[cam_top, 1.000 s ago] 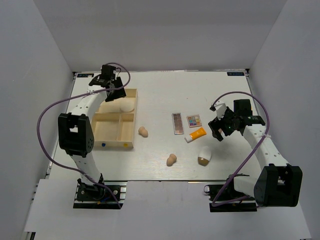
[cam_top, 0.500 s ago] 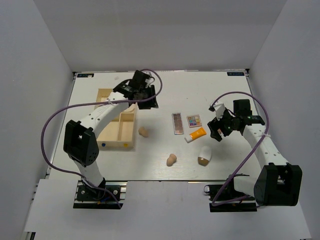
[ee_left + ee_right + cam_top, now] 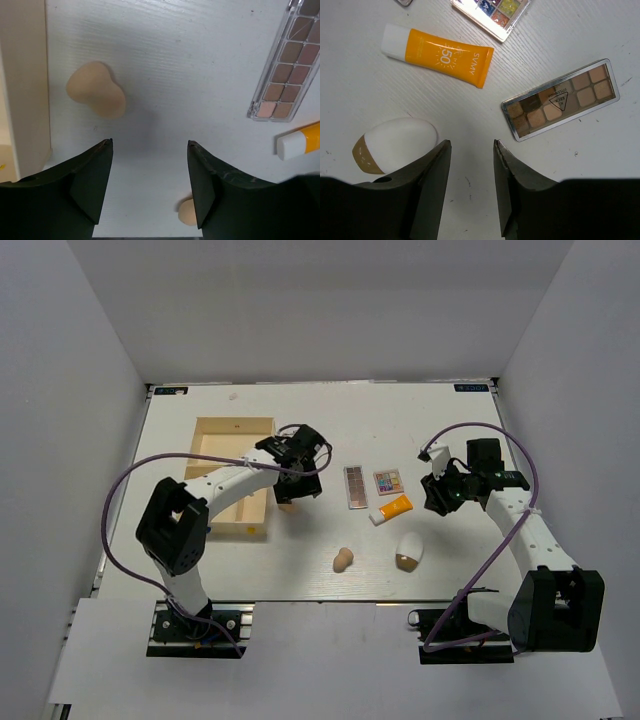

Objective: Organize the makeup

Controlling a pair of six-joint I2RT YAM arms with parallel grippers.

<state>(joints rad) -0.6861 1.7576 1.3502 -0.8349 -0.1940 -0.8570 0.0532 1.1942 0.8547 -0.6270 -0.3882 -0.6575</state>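
A white table [image 3: 330,420] with a faint grain and a few small scuffs sits inside plain white walls [image 3: 320,310] on three sides. A pale wooden box [image 3: 235,421] stands on its left half. The left gripper [image 3: 150,145] hangs low over the bare surface just beside the box's right wall, its fingers spread wide with nothing between them. One peach sponge [image 3: 95,96] lies on the table just ahead of it, close to the box wall but outside it. A second peach sponge [image 3: 343,560] lies nearer the front edge, well apart from the first. Toward the middle, a brown palette [image 3: 354,486] lies lengthwise with a square multicolour palette [image 3: 388,481] just to its right. The orange tube [image 3: 392,509] lies slanted in front of them, its white cap toward the brown palette. A white-tan egg [image 3: 408,552] rests nearer the front. The right gripper [image 3: 471,145] hovers over the table to the right of the tube, its claw apart and empty. Its wrist camera shows another brown palette [image 3: 562,97] lying flat beneath it, beside the tube. Purple cables [image 3: 120,490] loop off both arms.
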